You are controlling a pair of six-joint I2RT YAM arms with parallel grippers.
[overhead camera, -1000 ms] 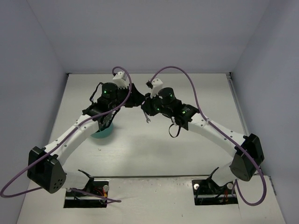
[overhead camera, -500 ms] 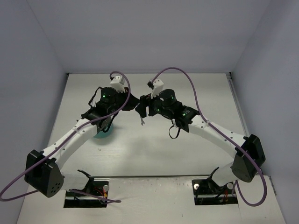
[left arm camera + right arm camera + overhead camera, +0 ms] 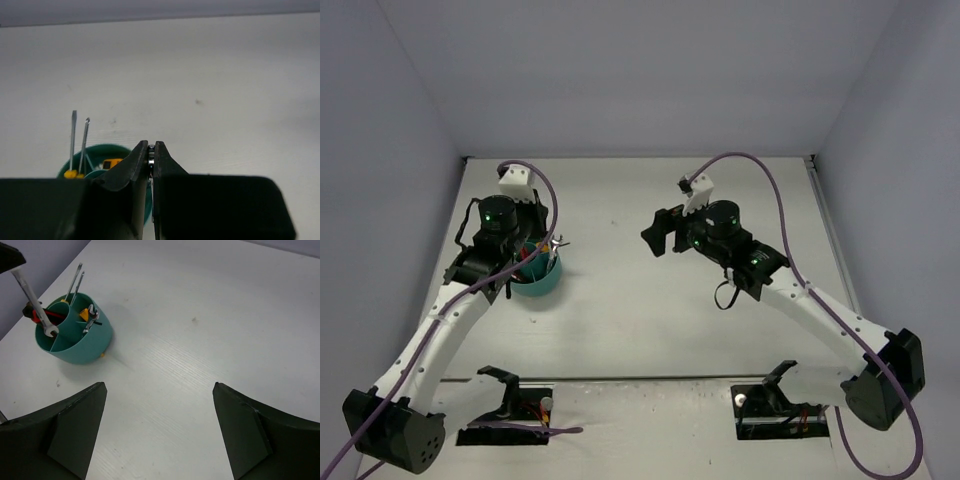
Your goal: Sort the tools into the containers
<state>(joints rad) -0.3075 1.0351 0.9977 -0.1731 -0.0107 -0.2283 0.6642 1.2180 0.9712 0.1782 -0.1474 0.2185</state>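
The teal bowl point(image 3: 542, 284) stands left of the table's middle, also seen in the right wrist view point(image 3: 82, 351) and partly in the left wrist view point(image 3: 107, 148). My left gripper point(image 3: 151, 145) is shut on a silver wrench point(image 3: 34, 301), which hangs slanted with its lower end at the bowl's rim. In the bowl stand two orange-handled screwdrivers point(image 3: 75, 282), a second silver wrench point(image 3: 90, 319) and a pair of red-and-black pliers point(image 3: 44, 315). My right gripper point(image 3: 159, 385) is open and holds nothing, hovering over bare table to the bowl's right point(image 3: 658, 236).
Grey walls point(image 3: 390, 150) enclose the table on the left, back and right. The arm bases point(image 3: 775, 402) and their mounts sit at the near edge. Purple cables point(image 3: 760, 175) arch above both arms.
The wrench passed from the right gripper to the left. The left arm swung left with it over the bowl. The right gripper opened and drew back to the right.
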